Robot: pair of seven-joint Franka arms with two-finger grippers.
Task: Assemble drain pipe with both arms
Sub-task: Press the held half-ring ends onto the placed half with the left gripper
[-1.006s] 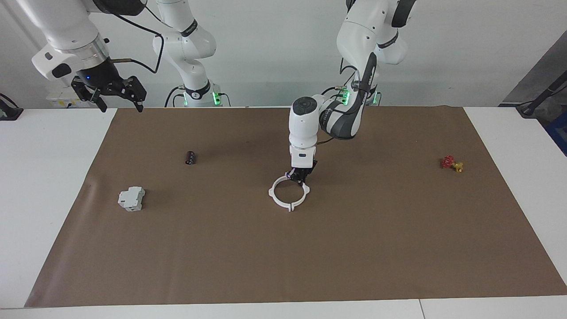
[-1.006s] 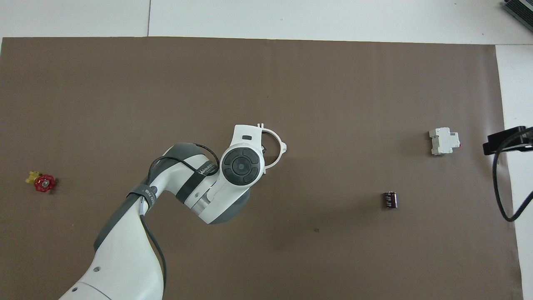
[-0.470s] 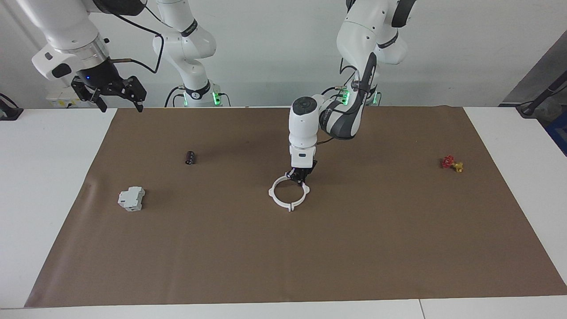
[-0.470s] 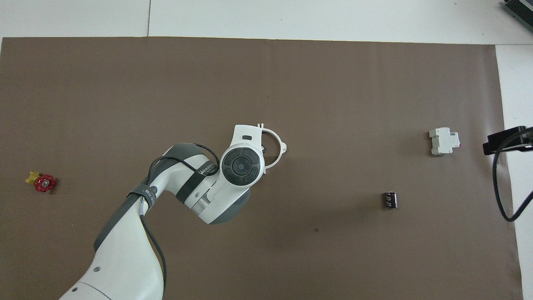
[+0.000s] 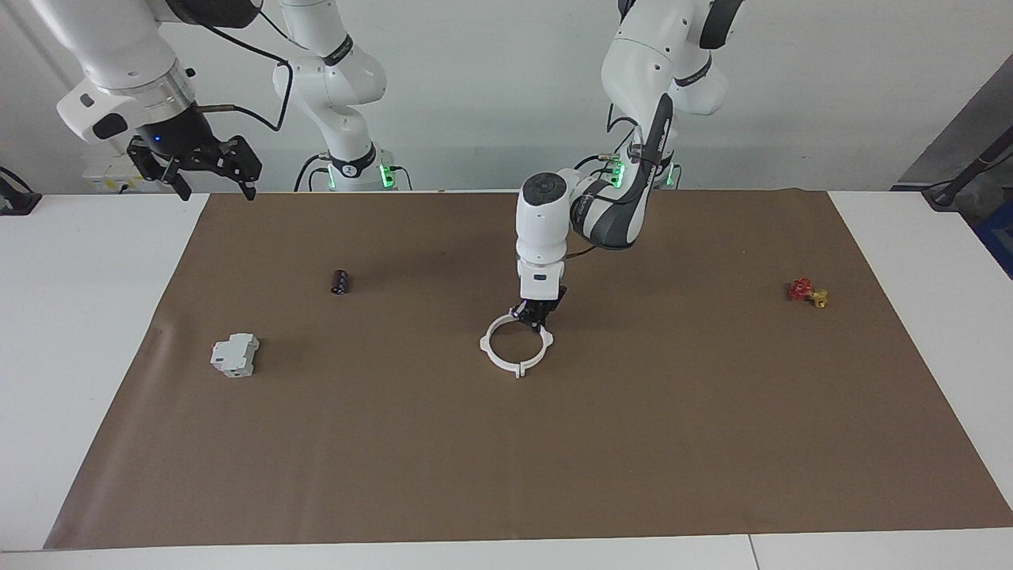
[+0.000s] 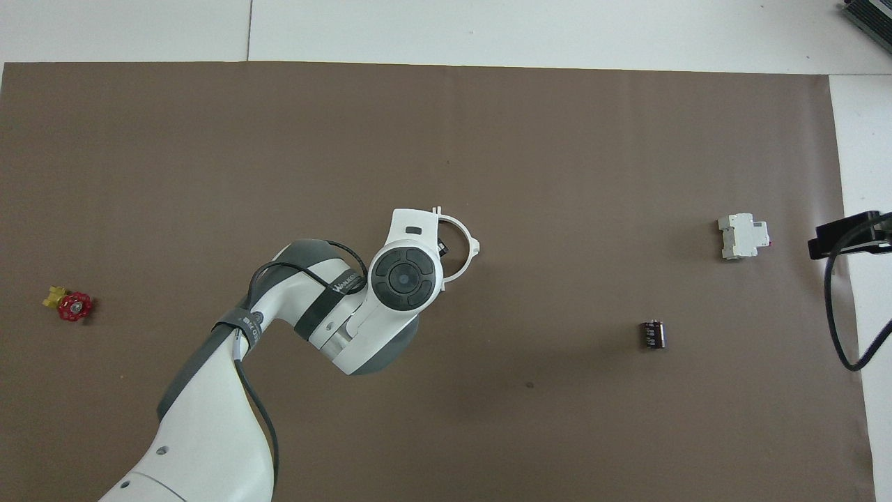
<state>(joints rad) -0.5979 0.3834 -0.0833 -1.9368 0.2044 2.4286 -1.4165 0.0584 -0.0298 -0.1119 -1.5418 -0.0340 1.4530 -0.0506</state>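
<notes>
White table (image 5: 87,317) under brown mat (image 5: 633,443) with ring (image 5: 516,345), block (image 5: 234,355), valve (image 5: 807,292), cylinder (image 5: 340,281)

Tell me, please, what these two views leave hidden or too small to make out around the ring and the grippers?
- Left gripper: the overhead view hides it under its own wrist; facing view too small to show its grip on the ring.
- Ring, overhead: the wrist covers its left part.
- Right gripper: cut off by the overhead view's edge.
</notes>
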